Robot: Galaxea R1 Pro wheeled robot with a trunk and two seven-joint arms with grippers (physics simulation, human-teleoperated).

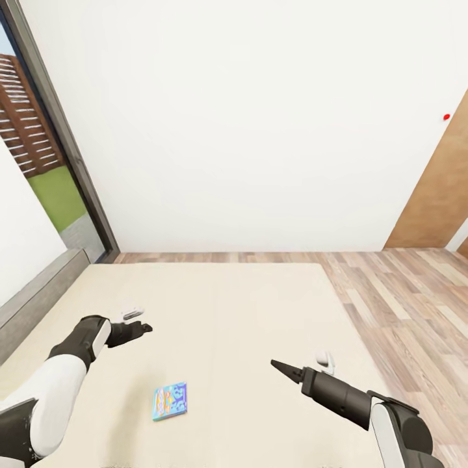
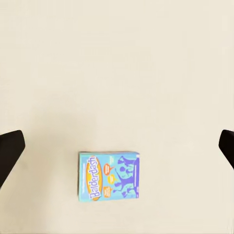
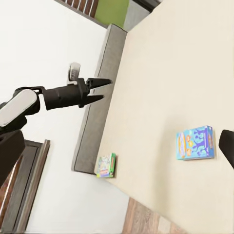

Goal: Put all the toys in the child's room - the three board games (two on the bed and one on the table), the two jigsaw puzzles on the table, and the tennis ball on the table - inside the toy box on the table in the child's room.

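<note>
The flat blue cartoon-printed board game box (image 1: 170,401) is lying face up at the lower left of the head view on the cream mattress of the bed (image 1: 247,312), between the two arms and touching neither. The left gripper (image 1: 144,328) is hovering with its dark fingers (image 2: 10,148) spread wide at the wrist view's edges, and the right gripper (image 1: 281,367) is spread wide too. It is looking light, stiff and slick-sided, so pinching across its short edges seems the best hold.

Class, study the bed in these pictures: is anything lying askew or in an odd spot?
Yes. A second game box sits right at the bed's corner beside the grey frame, apparently partly off the mattress. The blue game lies flat, slightly crooked to the bed's edges. No damage is visible.
</note>
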